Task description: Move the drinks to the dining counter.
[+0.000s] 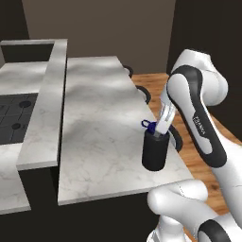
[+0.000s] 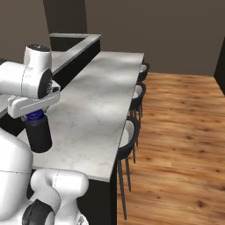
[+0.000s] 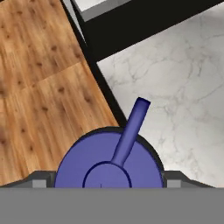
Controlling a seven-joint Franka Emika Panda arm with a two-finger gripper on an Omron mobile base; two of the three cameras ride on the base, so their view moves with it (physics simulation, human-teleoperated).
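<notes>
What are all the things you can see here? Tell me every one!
Wide black bottle with blue cap: one, black and blue, held in the air by the gripper near the dining counter's front edge.
Long white grey-veined marble dining counter: one, white-grey, running away from the robot.
Higher marble ledge: one, white-grey, along the counter's far side.
Black round stools: three visible, black, along the counter's floor side.
Wooden floor: brown planks, beside the stools.
Gripper: one, white, directly over the bottle's cap, jaws wide at its sides.
</notes>
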